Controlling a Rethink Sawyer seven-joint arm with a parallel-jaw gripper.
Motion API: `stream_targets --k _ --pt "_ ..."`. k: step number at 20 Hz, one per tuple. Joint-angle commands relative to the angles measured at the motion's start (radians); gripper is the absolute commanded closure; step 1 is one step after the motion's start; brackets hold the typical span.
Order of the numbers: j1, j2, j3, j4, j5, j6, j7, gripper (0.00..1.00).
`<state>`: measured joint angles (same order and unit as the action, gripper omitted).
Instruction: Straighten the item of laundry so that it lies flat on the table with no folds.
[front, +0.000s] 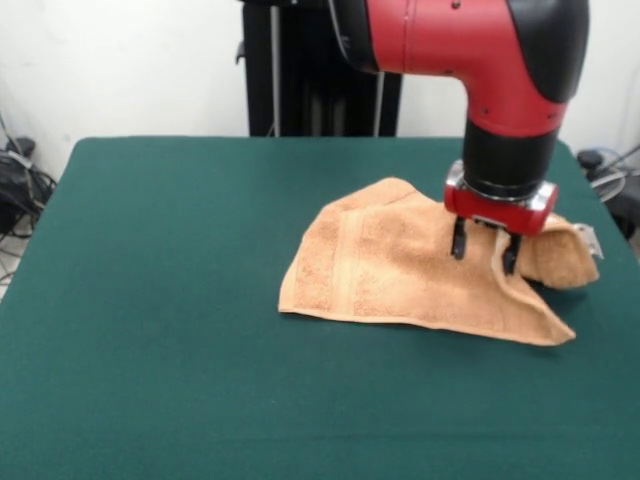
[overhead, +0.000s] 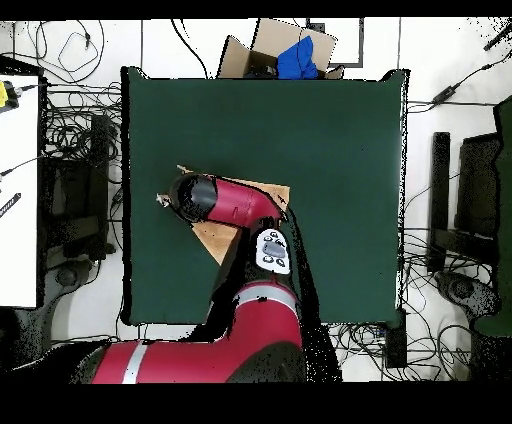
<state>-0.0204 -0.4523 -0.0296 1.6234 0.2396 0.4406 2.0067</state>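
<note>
The item of laundry (front: 400, 265), a peach-orange terry towel, lies rumpled on the right half of the green table (front: 150, 300). Its right end is bunched into a raised fold, with a small white tag (front: 590, 238) sticking out. My gripper (front: 484, 250) stands over that right end, open, with both black fingertips a little above the table and a ridge of towel between them. In the overhead view the red arm (overhead: 225, 200) covers the gripper and most of the towel (overhead: 214, 240); only its edges show on the table (overhead: 340, 150).
The towel's right end lies close to the table's right edge in the front view. Off the table, the overhead view shows a cardboard box (overhead: 250, 50) with something blue, a white desk (overhead: 20, 190), and cables on the floor.
</note>
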Motion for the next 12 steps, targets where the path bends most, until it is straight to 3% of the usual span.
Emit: stream_targets --k 1,12 --pt "-0.046 0.024 -0.058 0.052 -0.083 -0.085 0.095 0.00" --pt "-0.133 0.003 -0.082 0.054 -0.227 -0.077 0.025 0.00"
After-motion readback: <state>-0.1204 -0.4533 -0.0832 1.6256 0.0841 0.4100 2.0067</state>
